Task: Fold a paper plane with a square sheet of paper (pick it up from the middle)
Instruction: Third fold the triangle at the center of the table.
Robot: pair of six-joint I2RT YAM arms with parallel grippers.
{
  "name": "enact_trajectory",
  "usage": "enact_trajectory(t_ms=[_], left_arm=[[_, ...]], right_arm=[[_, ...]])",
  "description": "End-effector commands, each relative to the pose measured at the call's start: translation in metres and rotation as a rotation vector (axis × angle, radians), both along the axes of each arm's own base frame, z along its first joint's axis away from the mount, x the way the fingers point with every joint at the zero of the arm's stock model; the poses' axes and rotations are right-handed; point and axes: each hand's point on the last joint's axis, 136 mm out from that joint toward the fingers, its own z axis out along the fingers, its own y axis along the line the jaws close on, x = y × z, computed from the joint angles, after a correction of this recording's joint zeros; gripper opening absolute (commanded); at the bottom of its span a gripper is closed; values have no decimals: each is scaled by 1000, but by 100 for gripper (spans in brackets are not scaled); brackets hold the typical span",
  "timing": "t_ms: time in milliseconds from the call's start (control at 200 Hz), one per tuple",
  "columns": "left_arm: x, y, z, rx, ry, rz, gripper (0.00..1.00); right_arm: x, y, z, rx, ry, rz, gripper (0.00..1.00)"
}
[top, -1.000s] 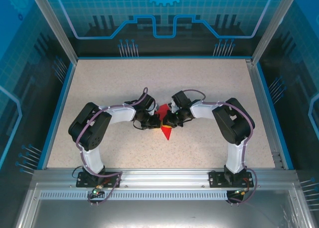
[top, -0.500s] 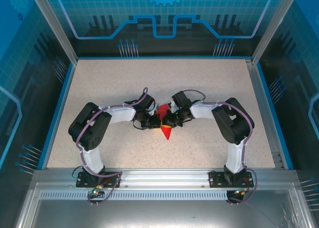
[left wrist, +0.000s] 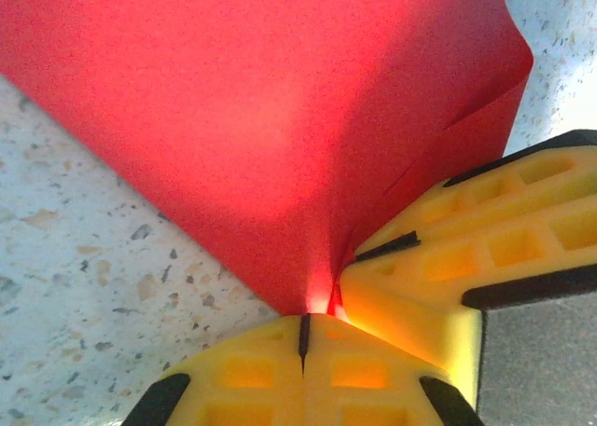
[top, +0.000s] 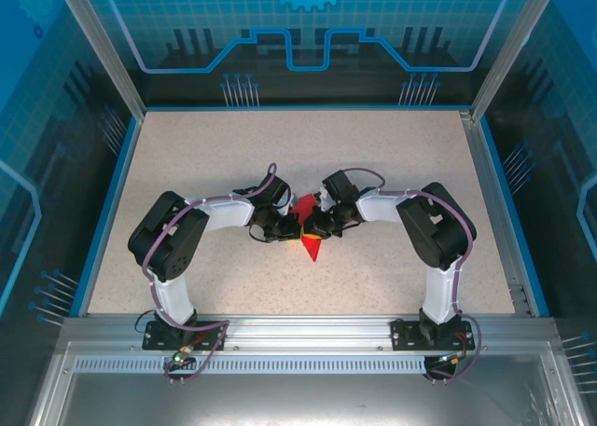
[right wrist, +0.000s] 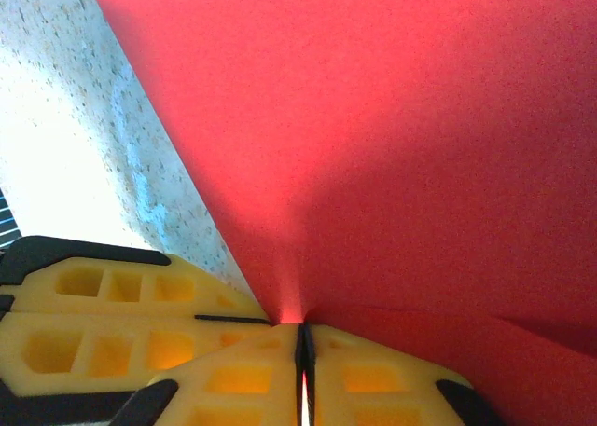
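Note:
The square sheet of paper (top: 311,246) is bright red and creased into a pointed shape, its tip towards the near edge of the table (top: 215,146). Both grippers meet at its middle. My left gripper (top: 291,226) comes in from the left and is shut on the paper (left wrist: 280,118), its yellow fingertips (left wrist: 252,370) pressed together at the crease. My right gripper (top: 314,227) comes in from the right, and a thin edge of the red paper (right wrist: 392,146) shows between its nearly closed jaws. Each wrist view shows the other gripper's yellow fingers (left wrist: 466,258) (right wrist: 112,323) touching alongside.
The speckled table is ringed by a blue rim (top: 103,202) and a metal frame with posts (top: 98,44) at the back corners. Both arm bases (top: 177,328) (top: 434,328) are bolted at the near edge, elbows bowed outward.

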Motion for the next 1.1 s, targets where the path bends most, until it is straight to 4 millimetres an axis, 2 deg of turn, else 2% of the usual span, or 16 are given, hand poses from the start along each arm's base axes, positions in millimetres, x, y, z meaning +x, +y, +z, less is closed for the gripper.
enact_trajectory(t_ms=[0, 160, 395, 950, 1095], left_arm=[[-17, 17, -22, 65, 95, 28, 0], [-17, 18, -21, 62, 95, 30, 0], [-15, 17, -12, 44, 80, 33, 0], [10, 29, 41, -29, -10, 101, 0], [12, 31, 44, -36, -13, 105, 0]], right_arm=[[-10, -14, -22, -67, 52, 1, 14], [-12, -16, -26, -78, 57, 5, 25], [-14, -17, -30, -82, 65, 7, 33], [-17, -22, -33, -94, 66, 3, 34], [-18, -23, -33, -99, 65, 3, 28]])
